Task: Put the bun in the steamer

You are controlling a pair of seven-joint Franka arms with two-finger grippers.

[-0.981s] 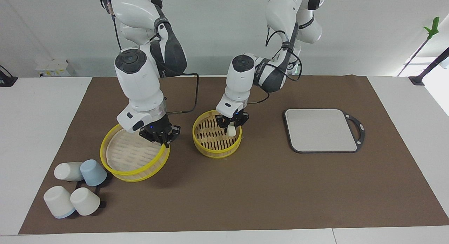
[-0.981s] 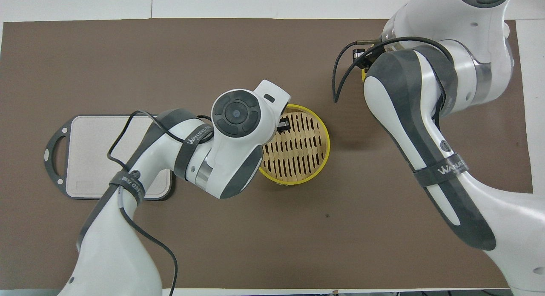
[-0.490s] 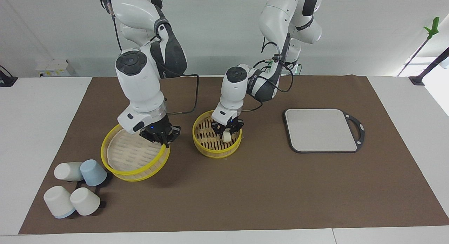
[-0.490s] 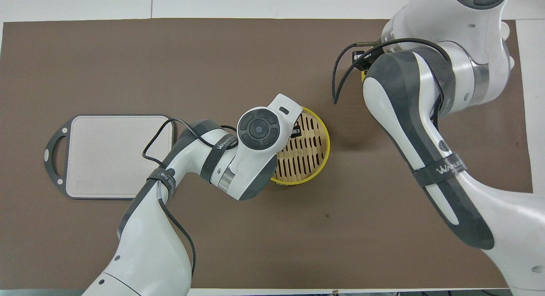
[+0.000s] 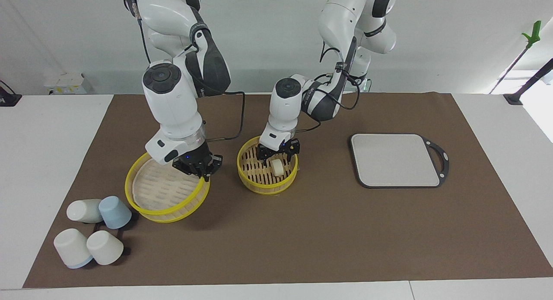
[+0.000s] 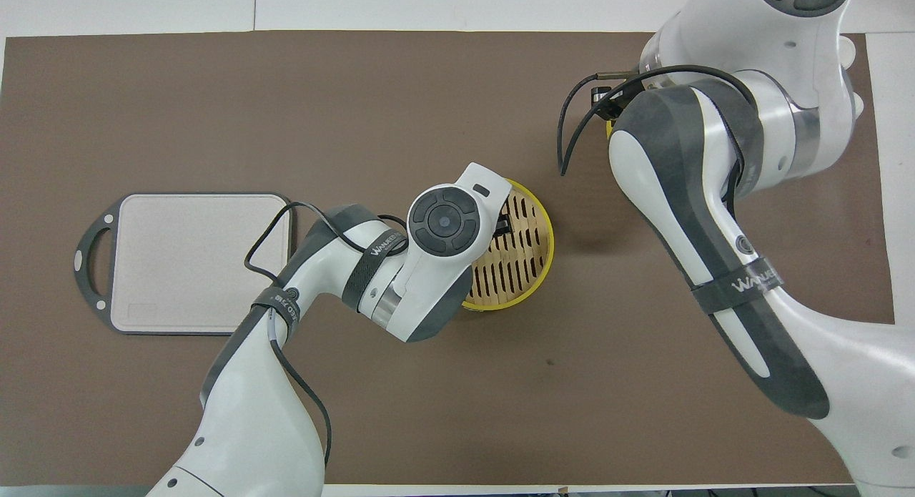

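The steamer basket stands at the table's middle; its rim also shows in the overhead view. The cream-white bun lies on the basket's slat floor; the left arm hides it from overhead. My left gripper hangs just above the bun, open, its fingers apart and off it. My right gripper is shut on the rim of the steamer's pale slotted lid, beside the basket toward the right arm's end. The lid seems held slightly tilted.
A grey cutting board with a dark handle lies toward the left arm's end and shows from overhead. Several upturned cups, white and pale blue, stand farther from the robots than the lid, at the mat's corner.
My left gripper moved in over the basket's middle with the bun, lowered, and opened. The bun now lies on the slats. The right gripper and lid barely moved.
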